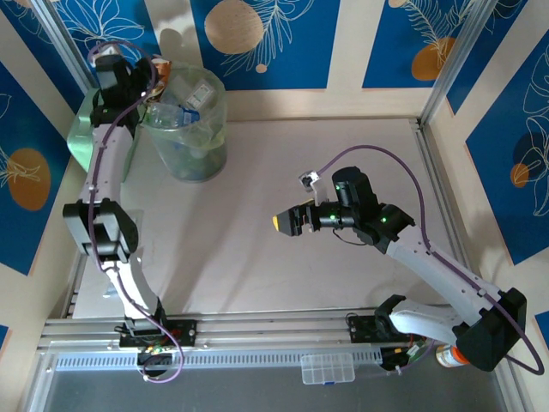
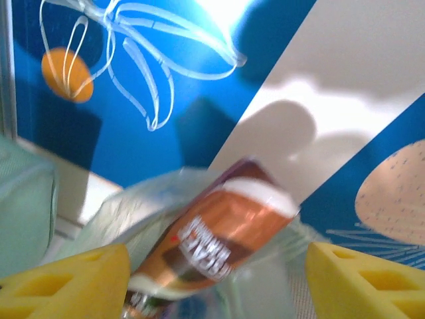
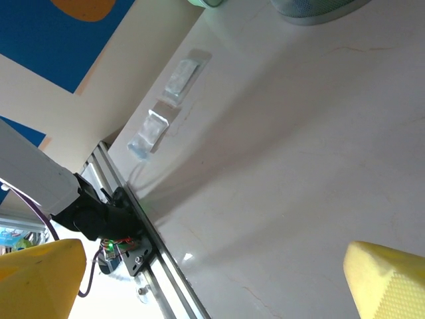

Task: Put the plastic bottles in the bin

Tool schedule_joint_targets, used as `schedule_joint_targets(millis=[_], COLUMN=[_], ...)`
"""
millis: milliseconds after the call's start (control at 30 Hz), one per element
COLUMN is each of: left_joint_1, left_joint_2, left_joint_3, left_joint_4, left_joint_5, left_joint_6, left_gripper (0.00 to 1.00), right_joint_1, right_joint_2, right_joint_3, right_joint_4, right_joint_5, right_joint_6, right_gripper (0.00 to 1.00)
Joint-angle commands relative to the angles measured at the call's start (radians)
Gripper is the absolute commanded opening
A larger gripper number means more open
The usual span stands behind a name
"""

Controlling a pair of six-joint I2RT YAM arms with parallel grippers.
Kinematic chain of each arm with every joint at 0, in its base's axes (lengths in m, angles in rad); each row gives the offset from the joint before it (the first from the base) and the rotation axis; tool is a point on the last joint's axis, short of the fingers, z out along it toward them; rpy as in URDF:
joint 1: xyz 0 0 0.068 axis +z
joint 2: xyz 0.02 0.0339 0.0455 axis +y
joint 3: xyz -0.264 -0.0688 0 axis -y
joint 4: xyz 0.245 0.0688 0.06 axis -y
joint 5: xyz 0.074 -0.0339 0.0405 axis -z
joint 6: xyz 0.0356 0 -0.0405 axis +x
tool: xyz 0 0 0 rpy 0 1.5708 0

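The bin [image 1: 214, 107], pale green with a clear liner, stands at the far left and holds several plastic bottles [image 1: 183, 114]. My left gripper [image 1: 159, 81] hovers over its rim. In the left wrist view a brownish bottle [image 2: 222, 232] lies tilted and blurred between the yellow fingers [image 2: 73, 279]. A wide gap separates it from the right finger, so the left gripper [image 2: 219, 282] is open, with the bin's liner [image 2: 133, 206] beneath. My right gripper [image 1: 287, 221] hangs open above the middle of the table, nothing between its fingers [image 3: 40, 276]. The bin's base [image 3: 319, 8] shows in the right wrist view.
A mint-green boxy container [image 1: 81, 137] stands left of the bin, behind the left arm. Two small clear packets [image 3: 180, 74] lie near the table's left edge. An aluminium rail [image 1: 257, 328] runs along the near edge. An orange-capped jar [image 1: 446, 354] sits by the right base.
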Motion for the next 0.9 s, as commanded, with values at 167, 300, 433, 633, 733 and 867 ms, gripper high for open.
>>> schedule_joint_targets(millis=[167, 300, 433, 633, 733, 867], left_joint_1=[-0.027, -0.027, -0.022, -0.023, -0.03, -0.047], left_joint_2=[0.227, 0.315, 0.364, 0.41, 0.409, 0.365], left_joint_3=[0.361, 0.482, 0.532, 0.524, 0.493, 0.399], left_joint_4=[-0.145, -0.147, -0.123, -0.14, -0.172, -0.177], left_joint_5=[-0.16, -0.195, -0.191, -0.112, -0.104, -0.116], left_joint_6=[0.123, 0.138, 0.117, 0.102, 0.097, 0.113], left_gripper=[0.72, 0.74, 0.74, 0.63, 0.56, 0.48], right_joint_1=[0.004, 0.004, 0.004, 0.001, -0.001, -0.002], right_joint_2=[0.0, 0.004, 0.027, 0.055, 0.072, 0.082], right_joint_3=[0.059, 0.062, 0.082, 0.117, 0.123, 0.123], right_joint_4=[-0.077, -0.087, -0.116, -0.131, -0.125, -0.112], right_joint_5=[0.026, 0.032, 0.03, 0.04, 0.033, 0.03], right_joint_6=[-0.026, -0.024, -0.033, -0.046, -0.044, -0.047], right_gripper=[1.0, 1.0, 1.0, 1.0, 1.0, 1.0])
